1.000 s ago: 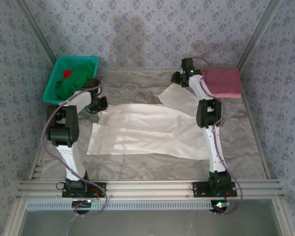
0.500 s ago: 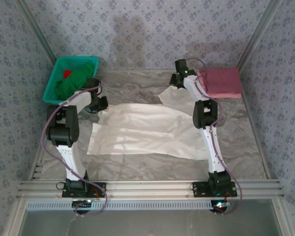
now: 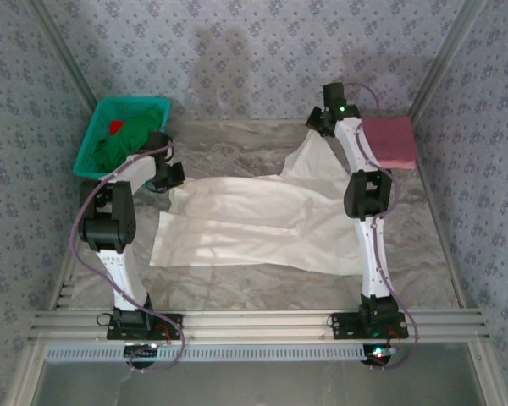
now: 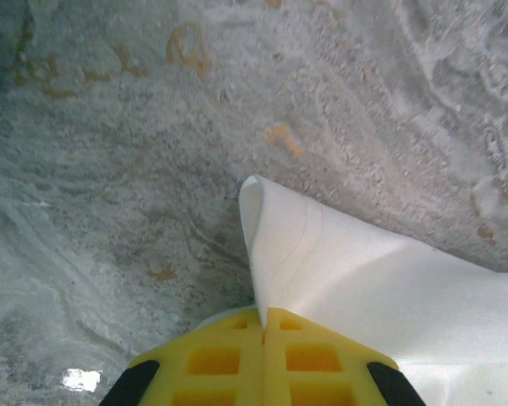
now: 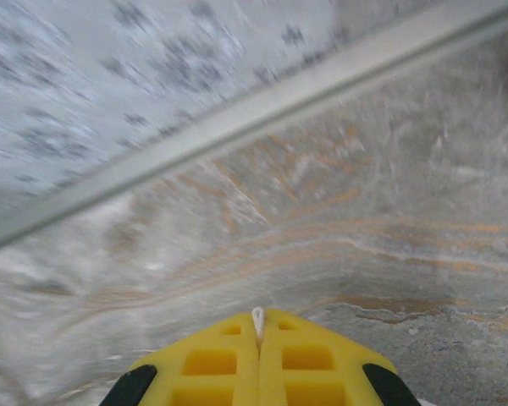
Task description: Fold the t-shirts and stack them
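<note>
A cream-white t-shirt (image 3: 254,222) lies spread across the middle of the table. My left gripper (image 3: 168,179) is shut on its far left corner; the left wrist view has the white cloth (image 4: 364,279) coming out from between the pressed yellow fingers (image 4: 220,359). My right gripper (image 3: 320,125) is shut on the shirt's far right corner and holds it lifted, so the cloth hangs in a raised fold. A sliver of white cloth (image 5: 257,320) is pinched between the right fingers (image 5: 309,359). A folded dusty pink t-shirt (image 3: 389,140) lies at the back right.
A teal mesh basket (image 3: 97,127) with green and red cloth stands at the back left corner. Patterned walls close in the back and both sides. The metal frame rail (image 3: 254,323) runs along the near edge.
The right gripper shut on the shirt's far right corner and has lifted it up and toward the back. The left arm has stayed still.
</note>
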Motion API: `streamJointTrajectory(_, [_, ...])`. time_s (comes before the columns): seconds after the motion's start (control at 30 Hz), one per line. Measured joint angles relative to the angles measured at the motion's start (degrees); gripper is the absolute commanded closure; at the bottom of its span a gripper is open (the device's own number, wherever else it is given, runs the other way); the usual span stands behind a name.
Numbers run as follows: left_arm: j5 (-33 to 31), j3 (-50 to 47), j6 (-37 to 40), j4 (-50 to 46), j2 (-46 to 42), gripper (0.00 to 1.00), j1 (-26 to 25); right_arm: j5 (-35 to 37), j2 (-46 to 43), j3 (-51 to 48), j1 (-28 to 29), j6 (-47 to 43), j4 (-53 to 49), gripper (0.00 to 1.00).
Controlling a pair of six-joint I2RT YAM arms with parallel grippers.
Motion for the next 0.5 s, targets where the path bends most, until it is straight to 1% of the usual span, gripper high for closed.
streamJointTrajectory(0.23, [-0.2,1.5,0.2,-0.2,-0.1,1.00,0.6,-4.0,-6.5,-1.3,-0.2,1.9,2.7,1.00])
streamJointTrajectory(0.5, [-0.2,7.1,1.8,-1.1,0.4,1.00,0.7,-10.3,-6.8,-6.3,-0.9,1.6,6.0,1.00])
